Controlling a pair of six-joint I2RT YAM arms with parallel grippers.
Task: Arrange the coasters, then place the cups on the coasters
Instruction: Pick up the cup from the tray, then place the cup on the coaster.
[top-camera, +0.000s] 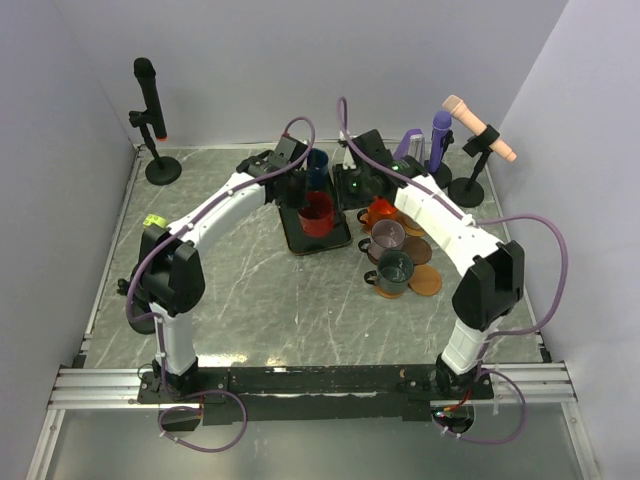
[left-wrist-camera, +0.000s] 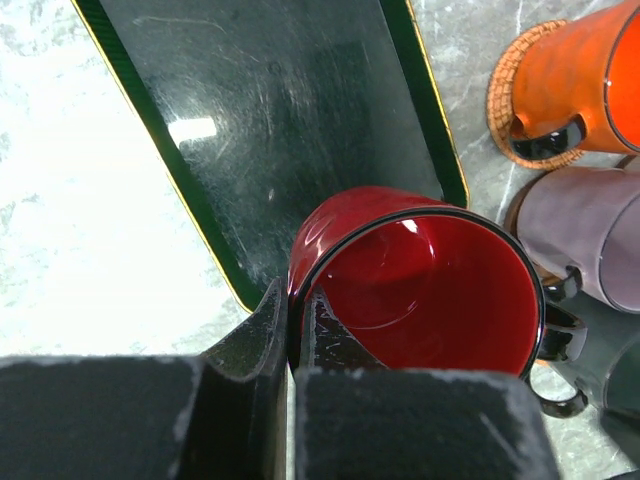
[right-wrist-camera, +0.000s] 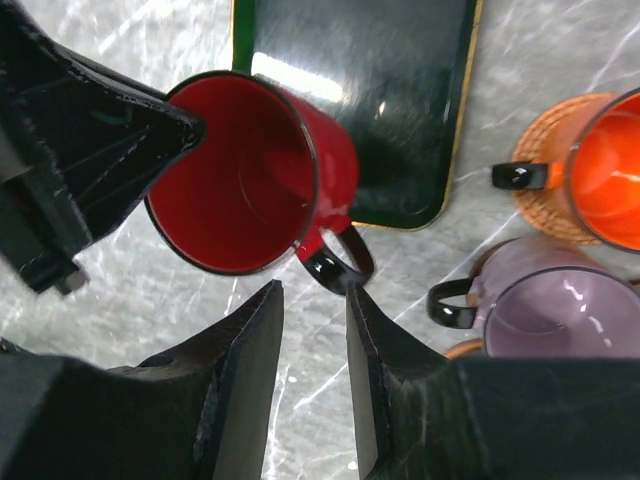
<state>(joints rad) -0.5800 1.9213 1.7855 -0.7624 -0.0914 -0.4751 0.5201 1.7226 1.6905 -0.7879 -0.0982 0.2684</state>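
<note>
Left gripper clamped on red cup rim, wall pinched between fingers. Cup tilted at corner of black tray. Right gripper jaws apart, empty, just beside cup handle. Likely handover toward bare coaster.

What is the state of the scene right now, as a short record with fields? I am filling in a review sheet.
left gripper: shut on the rim of the red cup
right gripper: open, fingertips by the red cup's handle
red cup: at a corner of the black tray
orange cup: on a woven coaster
mauve cup: beside the orange cup
dark green cup: next to the mauve cup, nearer the arm bases
</note>
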